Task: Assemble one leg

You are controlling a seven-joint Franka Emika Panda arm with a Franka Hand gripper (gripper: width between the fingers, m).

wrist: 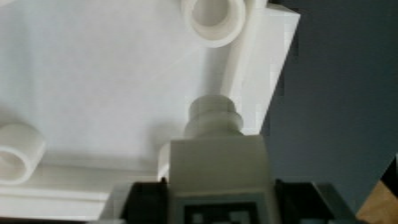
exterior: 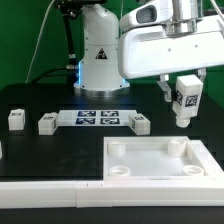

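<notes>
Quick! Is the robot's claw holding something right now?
The gripper is shut on the leg, holding it in the air over the white panel.

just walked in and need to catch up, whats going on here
The arm's gripper is shut on the leg, a small white block with a tag, and holds it in the air above the large white panel. In the wrist view the leg's narrow end points at the panel, with a round corner socket close by, but it is not yet in any socket. Other small white blocks lie on the table near the marker board.
</notes>
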